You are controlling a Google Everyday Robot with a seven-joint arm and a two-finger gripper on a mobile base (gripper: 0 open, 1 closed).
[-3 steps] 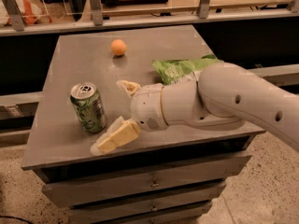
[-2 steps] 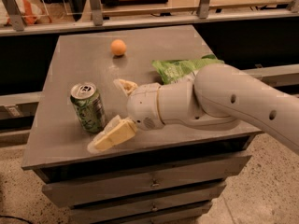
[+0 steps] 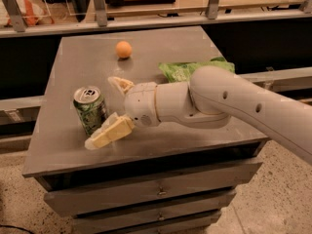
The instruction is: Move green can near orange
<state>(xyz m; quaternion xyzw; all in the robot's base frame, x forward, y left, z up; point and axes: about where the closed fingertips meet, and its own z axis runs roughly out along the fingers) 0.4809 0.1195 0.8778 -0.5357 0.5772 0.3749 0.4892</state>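
The green can (image 3: 90, 109), green-and-white patterned with a silver top and pull tab, stands upright near the front left of the grey table (image 3: 161, 57). The orange (image 3: 123, 49) lies alone toward the back of the table, well apart from the can. My gripper (image 3: 106, 112) reaches in from the right and is open. One cream finger (image 3: 109, 133) lies in front of the can's base and the other finger (image 3: 120, 84) is behind it to the right. The can sits at the mouth of the jaws, not clasped.
A light-green chip bag (image 3: 187, 69) lies on the table behind my white arm (image 3: 214, 99). The table has drawers below its front edge (image 3: 146, 189). A rail with metal posts (image 3: 100, 6) runs behind the table.
My gripper has moved slightly left toward the can, so the near finger now lies closer under its front. The can and orange have not moved.
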